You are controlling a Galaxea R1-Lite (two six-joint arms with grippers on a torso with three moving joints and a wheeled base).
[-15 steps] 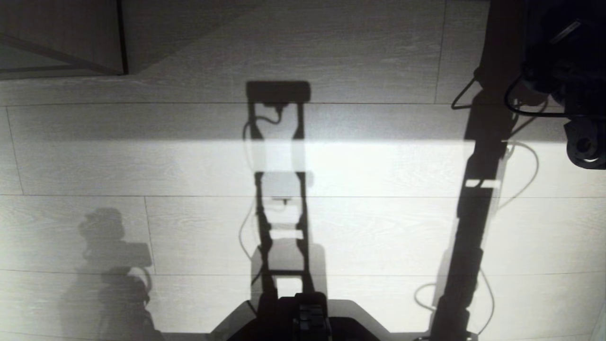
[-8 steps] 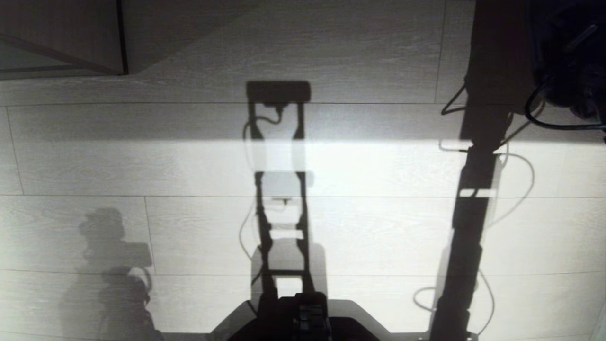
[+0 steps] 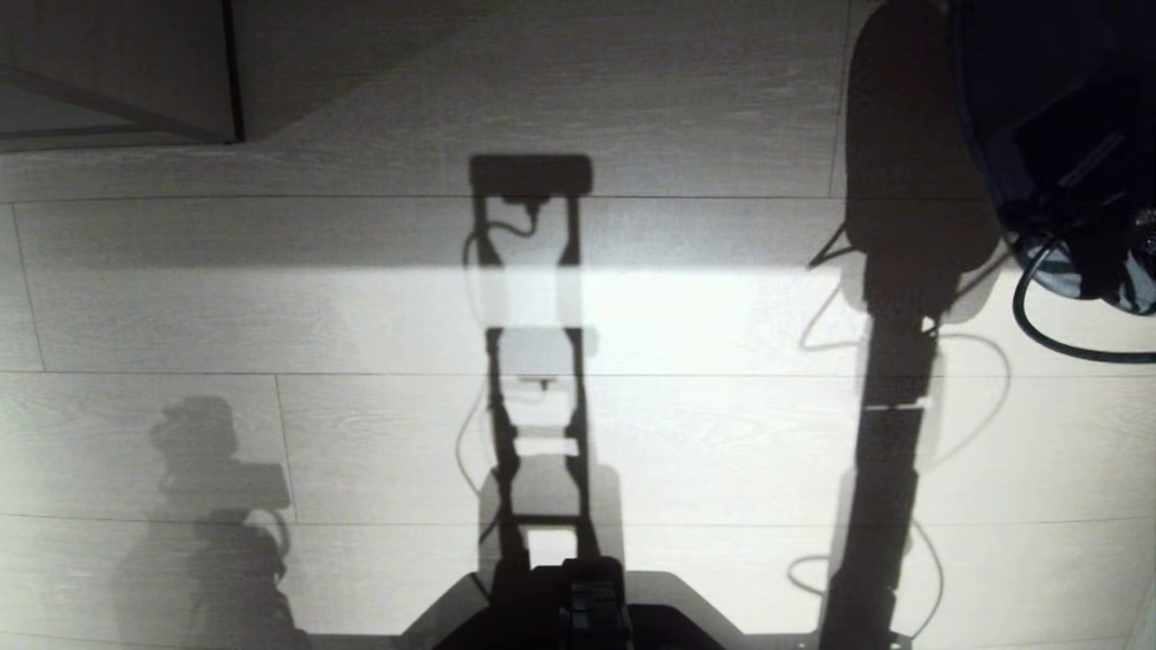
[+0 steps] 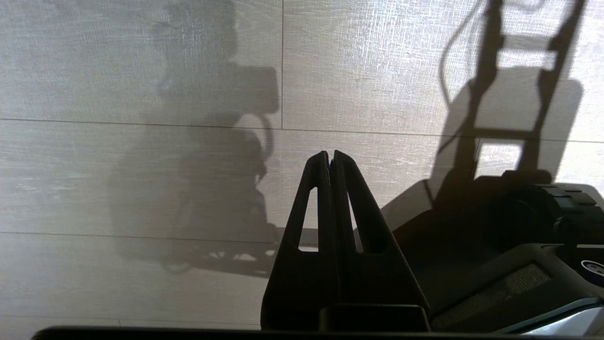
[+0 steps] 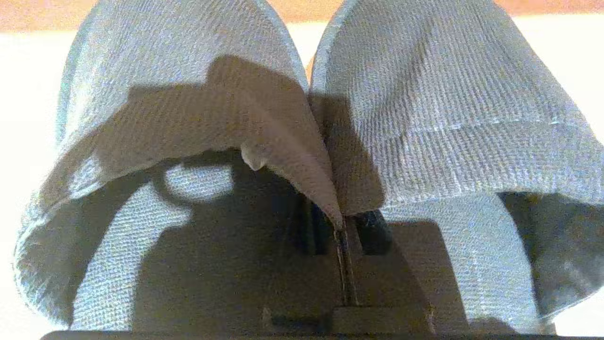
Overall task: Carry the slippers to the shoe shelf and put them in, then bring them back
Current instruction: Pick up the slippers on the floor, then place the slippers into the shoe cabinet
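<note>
The slippers (image 5: 434, 104) are a grey-blue woven pair hanging side by side in the right wrist view. My right gripper (image 5: 344, 226) is shut on their two inner edges, pinched together. In the head view the slippers (image 3: 1011, 90) show as a dark mass at the upper right, above the floor, with a black cable (image 3: 1039, 334) looping below them. My left gripper (image 4: 330, 158) is shut and empty, parked low over the floor beside my base (image 4: 519, 245). A corner of pale wood furniture (image 3: 117, 72) sits at the upper left; I cannot tell whether it is the shoe shelf.
Pale plank floor (image 3: 722, 451) fills the head view, crossed by a bright band of light and the long shadows of my torso and arms. My base's front edge (image 3: 578, 605) shows at the bottom centre.
My right arm has swung up and toward the camera with the slippers, which now loom larger at the upper right. Its shadow on the floor has shifted left. The left arm is still.
</note>
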